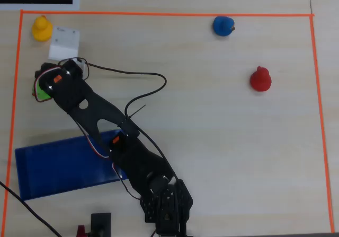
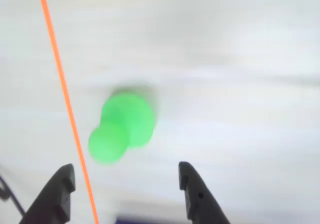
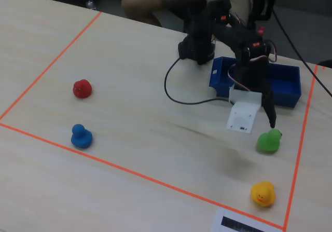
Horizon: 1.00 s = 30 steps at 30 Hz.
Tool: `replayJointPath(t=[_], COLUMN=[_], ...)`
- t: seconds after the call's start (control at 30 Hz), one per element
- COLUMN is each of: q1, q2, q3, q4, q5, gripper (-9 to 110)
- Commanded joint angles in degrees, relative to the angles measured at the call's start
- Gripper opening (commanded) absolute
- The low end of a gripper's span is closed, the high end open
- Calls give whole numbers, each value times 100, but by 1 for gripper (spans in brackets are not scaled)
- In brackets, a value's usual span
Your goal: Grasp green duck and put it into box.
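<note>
- Currently the claw [image 2: 125, 184] hangs above the green duck [image 2: 122, 126], part open and holding nothing; in the wrist view both dark fingertips [image 2: 62, 181] sit at the bottom edge, with the duck between and beyond them.
- Green duck rests on the bench [image 3: 145, 138], upright in the fixed view [image 3: 269, 140], just inside the orange tape line [image 2: 62, 88]. Wrist view is motion-blurred, so duck detail is soft.
- In the overhead view only a sliver of the green duck [image 1: 41, 91] shows at the left side, under the arm's head.
- Fixed view: one dark finger [image 3: 270, 112] points down just above and beside the duck; contact can't be judged.
- Blue box [image 3: 282, 84] sits behind the arm in the fixed view, well apart from the duck; in the overhead view it lies at lower left [image 1: 53, 165], partly under the arm [image 1: 132, 157].
- Other ducks: yellow duck [image 3: 263, 193] near the taped corner, blue duck [image 3: 81, 136] and red duck [image 3: 82, 88] on the far side of the area, well apart from the claw.
</note>
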Motion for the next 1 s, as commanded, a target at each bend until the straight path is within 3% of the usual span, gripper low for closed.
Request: replayJointPath(t=[0.0,0.43,0.6,0.97], q1=[-62,-853,-879,-712], q2=[-62,-343,-1160,-1494], q3=[-580,-888,-2004,-2276], q4=[44,237,589,466], q5=[53,545,536,475], gripper=[29,29,29,29])
